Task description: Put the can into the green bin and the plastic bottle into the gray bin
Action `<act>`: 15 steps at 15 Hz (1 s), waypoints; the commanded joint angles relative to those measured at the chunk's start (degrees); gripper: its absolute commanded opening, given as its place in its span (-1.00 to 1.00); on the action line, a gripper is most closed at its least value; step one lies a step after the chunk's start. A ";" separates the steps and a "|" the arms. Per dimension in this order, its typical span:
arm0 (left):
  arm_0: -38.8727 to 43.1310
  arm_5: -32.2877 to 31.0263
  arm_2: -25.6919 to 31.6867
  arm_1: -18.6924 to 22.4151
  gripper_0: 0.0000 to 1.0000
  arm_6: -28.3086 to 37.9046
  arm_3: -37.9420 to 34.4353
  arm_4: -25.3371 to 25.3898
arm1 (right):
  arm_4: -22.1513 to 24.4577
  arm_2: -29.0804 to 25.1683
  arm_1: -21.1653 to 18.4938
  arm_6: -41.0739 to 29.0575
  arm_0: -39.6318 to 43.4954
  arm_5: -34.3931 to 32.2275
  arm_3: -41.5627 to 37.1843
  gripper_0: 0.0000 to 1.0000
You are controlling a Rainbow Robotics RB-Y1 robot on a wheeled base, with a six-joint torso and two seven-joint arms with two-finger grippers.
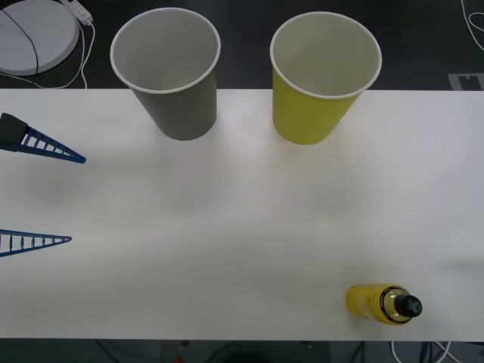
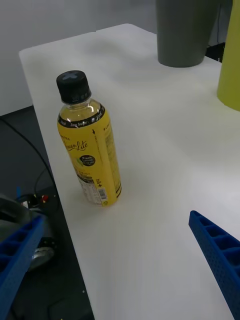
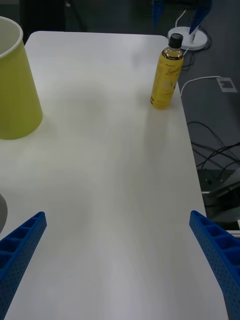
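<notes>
The plastic bottle (image 1: pixel 382 304) stands upright near the table's front right edge, with amber drink, a yellow label and a black cap. At the back stand the gray bin (image 1: pixel 166 72) on the left and the green bin (image 1: pixel 325 76) on the right, both upright with nothing inside. My left gripper (image 1: pixel 77 200) is open over the table's left side, far from the bottle (image 3: pixel 167 75). My right gripper (image 2: pixel 116 217) is open, its fingers apart just short of the bottle (image 2: pixel 90 145) and not touching it. The can is out of view.
A white round device (image 1: pixel 30 34) with cables lies on the floor beyond the table's back left corner. The bottle stands close to the table edge (image 2: pixel 50 145), with dark floor and cables below. Bare white tabletop (image 1: pixel 242 227) stretches between the bins and the bottle.
</notes>
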 commanded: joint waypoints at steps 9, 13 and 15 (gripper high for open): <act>0.00 0.00 0.00 0.00 1.00 0.00 0.00 0.00 | -3.67 11.82 1.84 2.84 -6.15 2.95 0.00 1.00; 0.00 0.00 0.00 0.00 1.00 0.00 0.00 0.00 | -4.37 16.12 1.84 4.77 -9.05 3.30 -0.09 1.00; 0.00 0.00 0.00 0.00 1.00 0.00 0.00 0.00 | -4.46 17.53 1.84 5.92 -9.93 3.39 -0.53 1.00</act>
